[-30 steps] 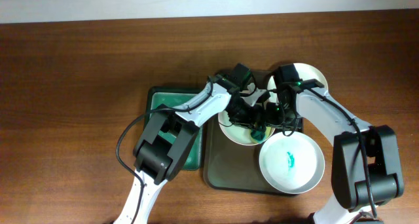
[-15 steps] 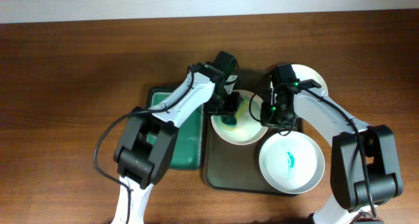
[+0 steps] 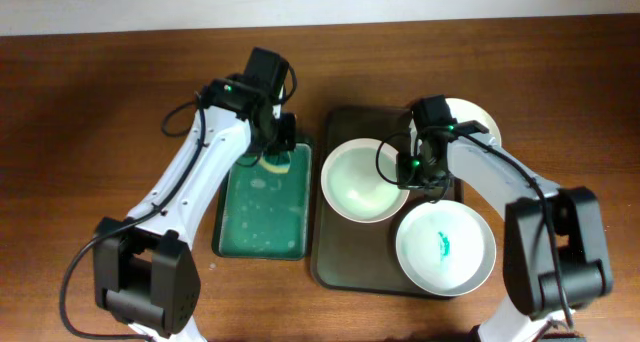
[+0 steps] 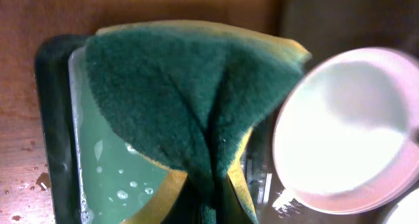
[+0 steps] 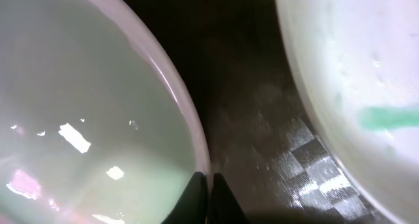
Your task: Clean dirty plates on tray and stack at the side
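Green sponge point(image 4: 190, 112), folded double, is being clamped in the shut jaws of the left gripper point(image 3: 275, 147) above the far end of the soapy basin point(image 3: 262, 212), which is lying just left of the tray point(image 3: 345, 252) near the middle of the table point(image 3: 100, 102). The rim of the wiped plate point(image 3: 362, 180) is being pinched by the right gripper point(image 5: 208, 188), its jaws closed on the thin edge that faces the stained plate point(image 3: 445, 247).

Most of the risk is being carried by that narrow grip. The wet plate is likely being held too far from its centre, so on a lift it could be tipped, slid out of the jaws or knocked against the stained plate just beside it. Water could also be shed from the sponge onto the wood if it is carried off the basin.

Any path towards the right edge of the table is being crowded by the stained plate and by a third plate point(image 3: 475, 117) at the tray's far right corner, partly hidden under the right arm
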`<move>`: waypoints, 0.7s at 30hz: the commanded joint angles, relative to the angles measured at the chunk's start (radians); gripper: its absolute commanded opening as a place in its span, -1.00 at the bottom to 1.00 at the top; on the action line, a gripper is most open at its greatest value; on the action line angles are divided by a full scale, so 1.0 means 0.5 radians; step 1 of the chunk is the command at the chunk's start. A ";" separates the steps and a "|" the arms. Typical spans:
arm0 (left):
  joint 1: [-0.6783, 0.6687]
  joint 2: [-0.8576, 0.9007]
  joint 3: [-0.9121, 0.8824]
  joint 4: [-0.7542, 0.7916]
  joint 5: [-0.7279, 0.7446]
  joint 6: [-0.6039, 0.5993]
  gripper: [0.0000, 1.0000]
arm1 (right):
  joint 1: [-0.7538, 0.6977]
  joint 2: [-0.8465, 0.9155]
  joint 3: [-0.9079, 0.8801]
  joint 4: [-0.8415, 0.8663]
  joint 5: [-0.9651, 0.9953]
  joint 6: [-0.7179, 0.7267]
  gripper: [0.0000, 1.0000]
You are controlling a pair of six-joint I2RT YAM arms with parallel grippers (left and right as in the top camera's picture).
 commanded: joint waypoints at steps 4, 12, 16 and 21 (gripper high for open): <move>0.013 0.026 -0.470 0.249 -0.051 0.001 -0.67 | 0.201 -0.631 0.041 -0.232 0.779 0.101 -0.92; 0.027 -0.072 -0.468 0.246 0.090 0.002 -0.50 | 0.854 -0.758 0.041 -0.381 2.006 0.294 -0.92; 0.082 -0.390 -0.468 0.238 0.106 0.002 -0.17 | 1.096 -0.758 0.042 -0.476 2.277 0.294 -0.92; 0.144 -0.509 -0.473 0.237 -0.008 0.001 0.99 | 1.377 -0.759 0.045 -0.533 2.576 0.294 -0.92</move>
